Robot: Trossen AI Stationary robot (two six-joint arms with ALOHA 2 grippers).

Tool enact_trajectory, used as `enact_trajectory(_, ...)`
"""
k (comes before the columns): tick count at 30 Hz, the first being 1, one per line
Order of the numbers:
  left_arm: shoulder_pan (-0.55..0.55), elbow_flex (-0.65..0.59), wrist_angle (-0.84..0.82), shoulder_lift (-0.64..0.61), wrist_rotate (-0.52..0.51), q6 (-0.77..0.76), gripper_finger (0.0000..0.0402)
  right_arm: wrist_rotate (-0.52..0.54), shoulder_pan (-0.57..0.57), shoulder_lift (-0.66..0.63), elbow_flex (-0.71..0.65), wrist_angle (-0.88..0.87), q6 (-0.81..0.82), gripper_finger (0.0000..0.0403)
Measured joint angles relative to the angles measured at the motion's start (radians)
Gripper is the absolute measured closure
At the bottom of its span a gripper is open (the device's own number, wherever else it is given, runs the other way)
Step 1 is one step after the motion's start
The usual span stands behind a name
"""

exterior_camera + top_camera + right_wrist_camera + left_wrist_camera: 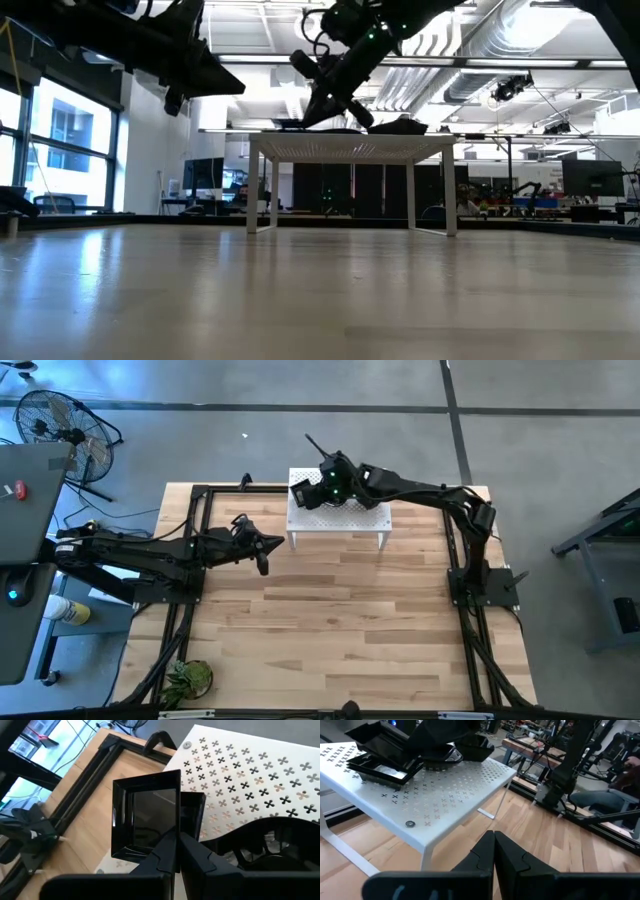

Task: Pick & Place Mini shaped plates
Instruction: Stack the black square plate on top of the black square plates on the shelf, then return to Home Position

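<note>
A white perforated stand [340, 525] sits at the table's far middle, with several glossy black mini plates on its top. My right gripper [178, 842] reaches over the stand's far left corner [305, 492], shut on a square black plate [145, 815]. A second square plate [194, 812] lies just beyond it on the stand, and a wavy-edged plate [272, 840] lies nearby. My left gripper [494, 842] hovers shut and empty above the table, left of the stand [272, 546]. My right gripper pinches the square plate's rim [171, 834] between its two fingers, at the middle of one side. The fingers slant down from the table's right. The plate sticks out ahead of the fingers over the stand's corner; whether it touches the stand I cannot tell.
More black plates [380, 760] crowd the stand's top near the right gripper. Black frame rails [200, 495] run along the table's sides. A small green plant [190, 678] stands at the near left corner. Bare wood [340, 620] spreads in front of the stand.
</note>
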Motion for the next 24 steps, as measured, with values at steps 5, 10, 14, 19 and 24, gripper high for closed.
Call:
enact_trajectory(5, 0.000, 0.000, 0.000, 0.000, 0.000, 0.000, 0.0401, -0.002, 0.000, 0.000, 0.000, 0.003, -0.001, 0.0391)
enact_trajectory(10, 0.000, 0.000, 0.000, 0.000, 0.000, 0.000, 0.0401, -0.005, 0.000, 0.000, 0.000, 0.004, -0.008, 0.0391)
enact_trajectory(14, 0.000, 0.000, 0.000, 0.000, -0.001, 0.000, 0.0401, -0.006, 0.000, 0.000, 0.000, 0.003, -0.023, 0.0381)
enact_trajectory(19, 0.000, 0.000, 0.000, 0.000, -0.001, 0.000, 0.0401, -0.008, 0.000, 0.000, 0.000, 0.003, -0.023, 0.0341)
enact_trajectory(24, 0.000, 0.000, 0.000, 0.000, -0.001, 0.000, 0.0401, -0.032, 0.000, -0.005, 0.000, 0.002, -0.029, 0.0306)
